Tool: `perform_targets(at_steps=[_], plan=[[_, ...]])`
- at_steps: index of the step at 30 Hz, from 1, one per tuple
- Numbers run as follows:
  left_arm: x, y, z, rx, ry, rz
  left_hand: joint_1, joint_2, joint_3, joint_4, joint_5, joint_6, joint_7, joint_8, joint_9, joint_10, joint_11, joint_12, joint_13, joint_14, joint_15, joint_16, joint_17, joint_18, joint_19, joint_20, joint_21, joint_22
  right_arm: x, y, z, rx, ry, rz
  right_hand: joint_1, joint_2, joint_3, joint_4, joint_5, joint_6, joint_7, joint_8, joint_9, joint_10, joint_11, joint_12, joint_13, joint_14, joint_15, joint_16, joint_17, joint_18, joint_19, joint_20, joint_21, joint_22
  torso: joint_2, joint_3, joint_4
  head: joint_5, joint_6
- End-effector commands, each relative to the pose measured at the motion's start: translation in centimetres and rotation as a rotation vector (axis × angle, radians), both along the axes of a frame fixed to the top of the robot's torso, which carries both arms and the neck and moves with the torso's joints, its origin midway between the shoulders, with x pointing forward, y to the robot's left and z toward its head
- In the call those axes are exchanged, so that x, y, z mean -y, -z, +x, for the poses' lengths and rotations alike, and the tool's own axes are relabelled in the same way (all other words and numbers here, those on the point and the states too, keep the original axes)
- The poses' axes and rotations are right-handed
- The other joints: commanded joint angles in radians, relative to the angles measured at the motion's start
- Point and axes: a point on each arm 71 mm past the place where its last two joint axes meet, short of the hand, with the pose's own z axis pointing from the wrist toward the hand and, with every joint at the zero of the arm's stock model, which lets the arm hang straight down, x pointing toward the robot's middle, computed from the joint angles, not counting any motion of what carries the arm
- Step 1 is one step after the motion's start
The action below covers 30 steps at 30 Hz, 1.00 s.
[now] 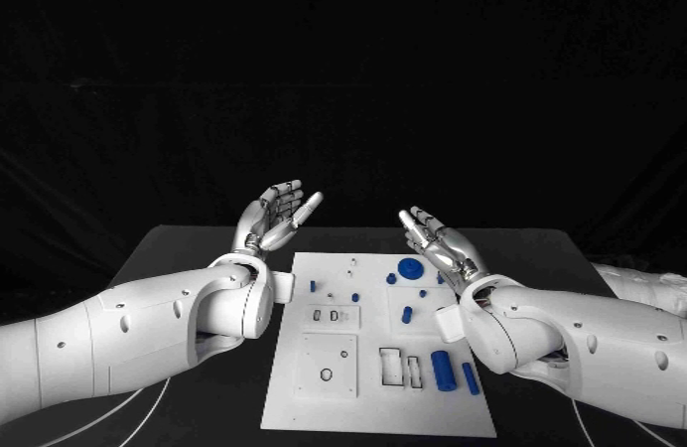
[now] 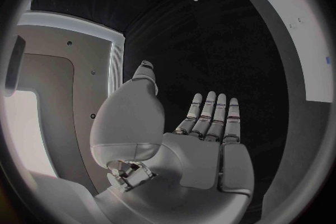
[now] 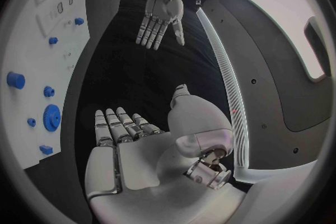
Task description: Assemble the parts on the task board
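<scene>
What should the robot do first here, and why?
Probably lower the right hand toward the blue parts lying on the task board. Both it and the left hand are open, raised and holding nothing, so no part has been picked up yet.

The task board (image 1: 375, 368) looks like matt white plastic, smooth; the parts (image 1: 411, 267) on it, toward its one o'clock corner, are plain blue plastic. Each hand — left hand (image 1: 275, 218), right hand (image 1: 438, 243) — has a silvery metallic sheen. The tabletop (image 1: 187, 248) is matt black.

one task board (image 1: 323, 368), two hands, about ten blue parts (image 1: 411, 266)
</scene>
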Motion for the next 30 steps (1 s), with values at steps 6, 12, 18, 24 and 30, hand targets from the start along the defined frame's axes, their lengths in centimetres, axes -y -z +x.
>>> perform_targets(at_steps=[6, 12, 18, 24, 30], plan=[[0.1, -0.2, 0.1, 0.082, 0.064, 0.021, -0.005, 0.019, 0.008, 0.006, 0.005, 0.046, -0.039, 0.073, 0.001, 0.279, 0.005, 0.063, -0.004, 0.474, -0.010, 0.025, -0.004, 0.102, 0.426, 0.082, 0.213, 0.079, -0.4, 0.2, 0.4, 0.004, -0.176, -0.101, 0.065, 0.021, -0.038, 0.012, 0.007, 0.009, 0.151, 0.019, 0.003, 0.056, 0.022, 0.097, 0.008, 0.392, 0.006, 0.236, 0.047, 0.045, 0.362, 0.038, 0.190, 0.079, 0.009, -0.0016, 0.0024, 0.015, -0.045], [-0.4, 0.5, 0.2, 0.038, 0.071, 0.049, -0.008, 0.041, 0.022, 0.006, 0.000, 0.065, -0.026, 0.077, 0.000, 0.359, -0.017, -0.007, -0.003, 0.659, -0.044, -0.080, 0.003, 0.108, 0.522, 0.056, 0.244, 0.075, 0.1, -0.4, 1.0, 0.003, -0.178, -0.117, 0.078, 0.028, -0.055, 0.012, 0.005, 0.010, 0.127, 0.022, 0.003, 0.060, 0.004, 0.106, 0.009, 0.692, -0.041, 0.316, 0.079, 0.082, 0.569, 0.028, 0.260, 0.098, 0.029, -0.0053, 0.0042, 0.014, -0.045], [-0.7, 0.6, 0.4, 0.046, 0.104, 0.106, -0.005, 0.055, 0.030, 0.005, -0.009, 0.096, -0.007, 0.076, 0.000, 0.401, -0.018, -0.066, -0.003, 0.690, -0.041, -0.188, 0.002, 0.103, 0.523, 0.054, 0.226, 0.055, 0.7, -1.2, 1.7, 0.010, -0.193, -0.145, 0.098, 0.038, -0.066, 0.011, 0.008, 0.014, 0.116, 0.030, 0.005, 0.078, -0.031, 0.120, 0.011, 0.871, -0.091, 0.334, 0.126, 0.122, 0.702, 0.019, 0.295, 0.102, 0.048, -0.0070, 0.0096, 0.000, -0.044], [-0.8, 0.3, 0.3, 0.057, 0.122, 0.120, 0.005, 0.069, 0.036, 0.006, -0.012, 0.225, 0.099, 0.070, 0.001, 0.409, -0.017, -0.110, -0.003, 0.655, -0.027, -0.260, 0.009, 0.105, 0.481, 0.073, 0.190, 0.031, 1.5, -2.1, 2.8, 0.033, -0.187, -0.191, 0.144, 0.047, -0.067, 0.010, 0.039, 0.076, 0.100, 0.081, 0.015, 0.297, -0.103, 0.281, 0.029, 1.128, -0.179, 0.489, 0.222, 0.116, 0.914, -0.070, 0.408, 0.149, 0.070, -0.0090, 0.0151, 0.000, -0.046], [-0.9, -0.1, -0.1, 0.065, 0.137, 0.115, 0.013, 0.085, 0.041, 0.004, -0.014, 0.331, 0.100, -0.008, -0.005, 0.427, -0.016, -0.134, -0.002, 0.664, -0.028, -0.282, 0.019, 0.106, 0.487, 0.074, 0.183, 0.021, 2.1, -3.3, 4.4, 0.085, -0.173, -0.254, 0.228, 0.046, -0.074, 0.009, 0.109, 0.334, 0.095, 0.212, 0.040, 0.508, -0.124, 0.240, 0.025, 1.369, -0.206, 1.247, 1.016, 0.062, 1.205, -0.110, 0.875, 0.597, 0.093, -0.0098, 0.0192, -0.004, -0.048]])
